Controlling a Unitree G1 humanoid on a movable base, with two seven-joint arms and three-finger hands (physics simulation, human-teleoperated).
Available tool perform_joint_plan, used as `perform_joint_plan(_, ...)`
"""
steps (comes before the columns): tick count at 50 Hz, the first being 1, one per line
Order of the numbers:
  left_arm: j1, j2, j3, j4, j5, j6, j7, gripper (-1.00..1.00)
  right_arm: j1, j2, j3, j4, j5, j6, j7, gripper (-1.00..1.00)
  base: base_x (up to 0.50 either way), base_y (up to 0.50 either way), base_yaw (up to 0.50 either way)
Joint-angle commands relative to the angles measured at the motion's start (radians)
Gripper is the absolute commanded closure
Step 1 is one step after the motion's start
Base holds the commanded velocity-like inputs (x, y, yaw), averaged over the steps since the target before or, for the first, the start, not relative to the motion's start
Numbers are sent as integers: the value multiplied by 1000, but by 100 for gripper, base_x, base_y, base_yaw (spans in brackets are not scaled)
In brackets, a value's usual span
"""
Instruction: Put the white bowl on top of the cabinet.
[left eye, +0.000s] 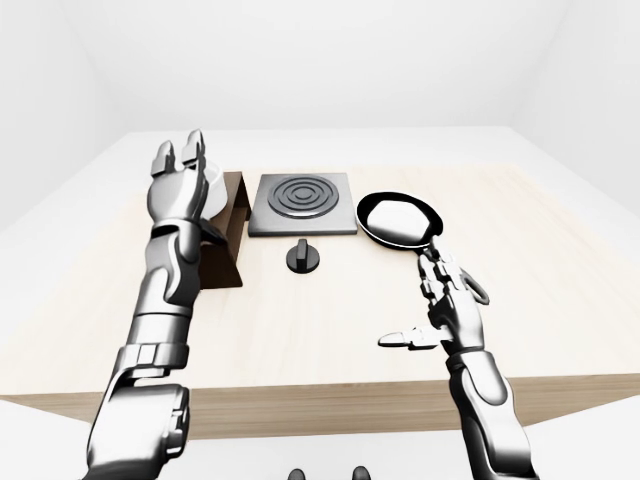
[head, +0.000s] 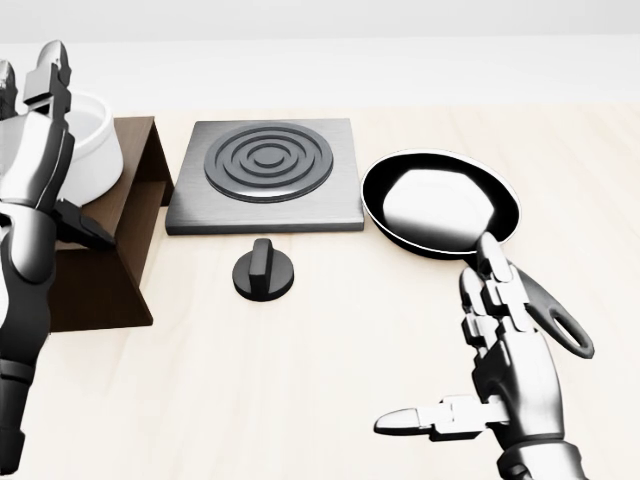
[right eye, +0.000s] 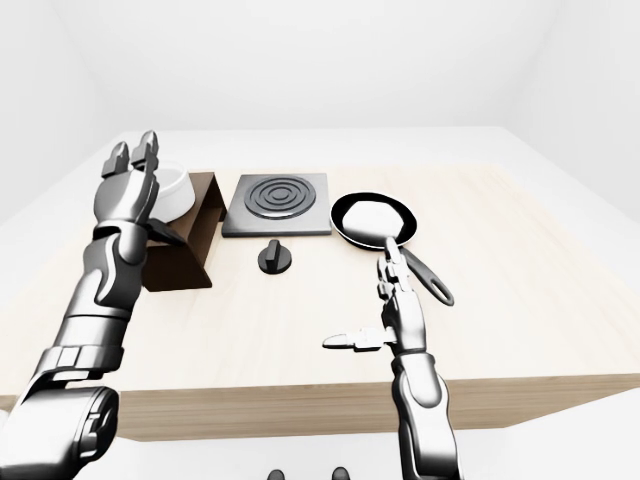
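white bowl (head: 85, 145) (nothing inside) on cabinet (head: 105, 265)

A square grey hotplate (head: 265, 176) with concentric rings sits on the wooden table (head: 330, 370). A black knob (head: 263, 269) lies just below it, a black frying pan (head: 440, 205) to its right.

Bright, even, sharp renders with faint shadows; white glare fills the frying pan (head: 440, 205).

White bowl (head: 85, 150), dk brown cabinet (head: 105, 270), grey ringed hob (head: 268, 175), blk pan (head: 440, 205)
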Motion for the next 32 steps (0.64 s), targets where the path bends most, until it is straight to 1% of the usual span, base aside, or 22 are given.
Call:
perform_joint_plan(1,178,-59,28,-438,166,0,-205,-100,1,0,3,0,-2,0,0,-100,0,0,0)
perform_joint_plan(2,178,-61,30,-439,168,0,-207,-100,1,0,3,0,-2,0,0,-100,0,0,0)
perform_joint_plan(5,216,-79,32,-527,203,0,-241,-100,1,0,4,1,-3,-2,0,-100,0,0,0)
perform_joint_plan(7,226,-86,36,-550,217,0,-252,-100,2,0,4,1,-4,-2,0,-100,0,0,0)
perform_joint_plan(9,271,-106,35,-665,247,0,-294,-100,-3,1,4,10,-5,-5,-2,-100,0,0,0)
perform_joint_plan(12,292,-124,42,-721,270,0,-314,-100,-4,1,6,12,-6,-6,-3,-100,0,0,0)
perform_joint_plan(15,347,-166,35,-894,291,0,-364,-100,-20,2,13,43,-20,-21,-13,-100,0,0,0)
perform_joint_plan(16,348,-170,38,-897,294,0,-366,-100,-21,2,13,44,-20,-21,-14,-100,0,0,0)
perform_joint_plan(17,373,-190,32,-964,283,0,-377,-100,-24,1,15,48,-23,-22,-17,-100,0,0,0)
perform_joint_plan(18,388,-206,28,-992,269,0,-395,-100,-25,1,15,45,-23,-20,-17,-100,0,0,0)
perform_joint_plan(19,427,-235,7,-1049,237,0,-406,-100,-29,0,15,32,-26,-10,-22,-100,0,0,0)
perform_joint_plan(20,429,-240,8,-1053,237,0,-408,-100,-29,0,15,31,-26,-9,-23,-100,0,0,0)
perform_joint_plan(21,470,-282,-25,-1120,156,0,-445,-100,-40,0,18,27,-35,0,-30,-100,0,0,0)
perform_joint_plan(22,484,-309,-39,-1154,125,0,-471,-100,-46,-1,20,27,-40,4,-34,-100,0,0,0)
perform_joint_plan(24,539,-335,-84,-1202,92,0,-501,-100,-60,-1,25,21,-54,16,-44,-100,0,0,0)
perform_joint_plan(25,561,-355,-101,-1228,68,0,-529,-100,-66,-1,26,18,-59,23,-48,-100,0,0,0)
perform_joint_plan(26,589,-370,-124,-1251,62,0,-539,-100,-76,-2,27,12,-62,35,-52,-100,0,0,0)
perform_joint_plan(27,630,-372,-154,-1251,70,0,-511,-100,-92,-3,27,6,-68,35,-59,-100,0,0,0)
perform_joint_plan(28,632,-375,-154,-1251,72,0,-511,-100,-93,-3,27,6,-68,35,-59,-100,0,0,0)
perform_joint_plan(30,676,-391,-184,-1254,56,0,-510,-100,-115,-4,29,-8,-77,35,-68,-100,0,0,0)
perform_joint_plan(31,723,-392,-219,-1246,46,0,-493,-100,-123,-3,30,-14,-85,35,-75,-100,0,0,0)
perform_joint_plan(32,726,-393,-220,-1245,46,0,-493,-100,-124,-3,31,-14,-85,35,-76,-100,0,0,0)
